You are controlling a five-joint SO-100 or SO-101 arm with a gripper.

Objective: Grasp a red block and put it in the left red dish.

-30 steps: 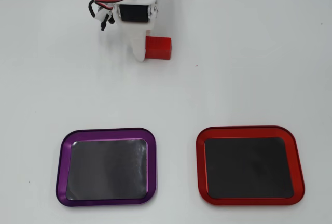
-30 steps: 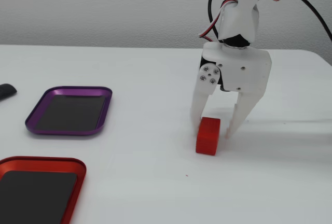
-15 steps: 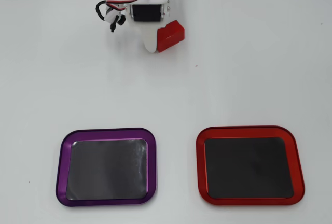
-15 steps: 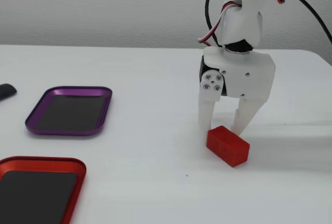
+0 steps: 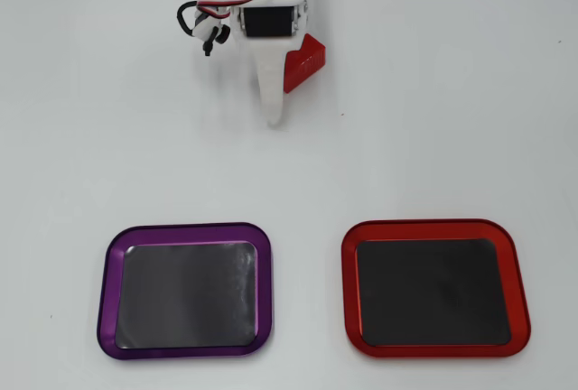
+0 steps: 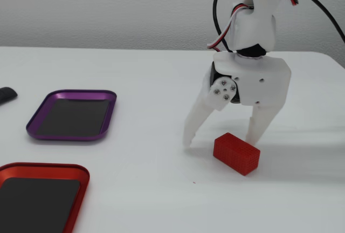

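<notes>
The red block (image 6: 236, 153) lies on the white table under my gripper (image 6: 220, 142), which is open with its fingertips down near the table. In the fixed view the block sits low between the two white fingers, close to the right one and a little nearer the camera. In the overhead view the block (image 5: 302, 60) shows just right of the long white finger, partly under my gripper (image 5: 275, 78). I cannot tell whether a finger touches it. The red dish (image 5: 433, 230) is empty at the lower right of the overhead view and at the lower left of the fixed view (image 6: 43, 166).
A purple-rimmed tray (image 5: 190, 228) of the same shape lies empty beside the red dish, and it sits farther back in the fixed view (image 6: 70, 93). A small dark object (image 6: 6, 94) lies at the left edge. Servo cables (image 5: 200, 18) hang by the arm.
</notes>
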